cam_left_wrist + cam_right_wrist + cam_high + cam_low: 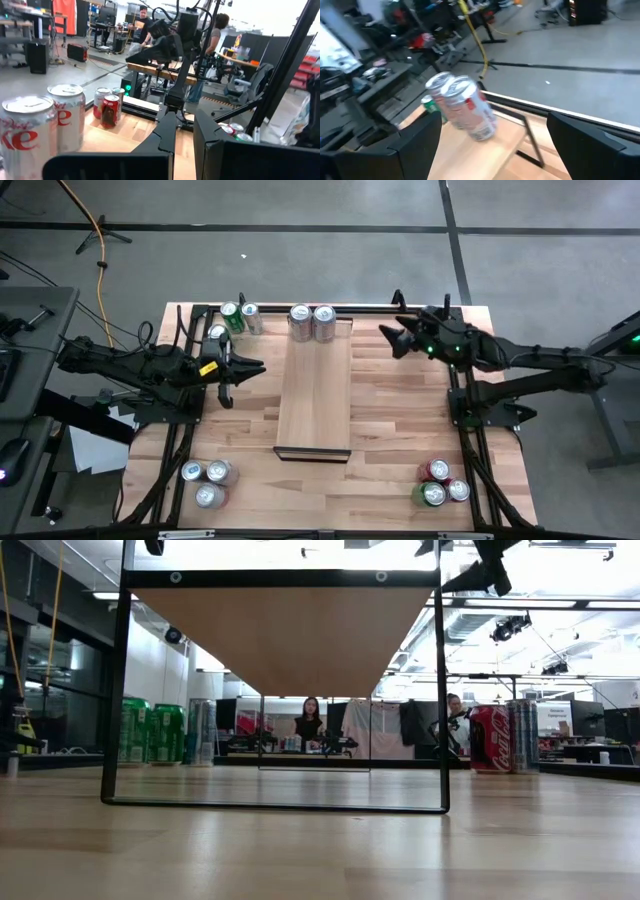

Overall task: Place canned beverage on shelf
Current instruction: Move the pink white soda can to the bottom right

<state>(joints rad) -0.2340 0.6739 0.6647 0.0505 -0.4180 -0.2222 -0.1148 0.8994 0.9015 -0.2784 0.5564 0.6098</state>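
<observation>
On the shelf (314,395), far end: two silver cans (312,321) upright, touching. Right tool (396,338) beside them, fingers apart, empty. Left tool (242,371) pinched together.

The tabletop (390,410) is butcher-block wood framed by black rails. Beyond it at twelve o'clock lies grey floor (300,250) crossed by dark tape lines (300,226), with a yellow cable (98,250) trailing at eleven o'clock. At nine o'clock stands a dark side desk (25,360), and white papers (95,445) lie on the floor just beside the tabletop at eight o'clock. In the room behind, two people (308,723) stand at distant workbenches.
</observation>
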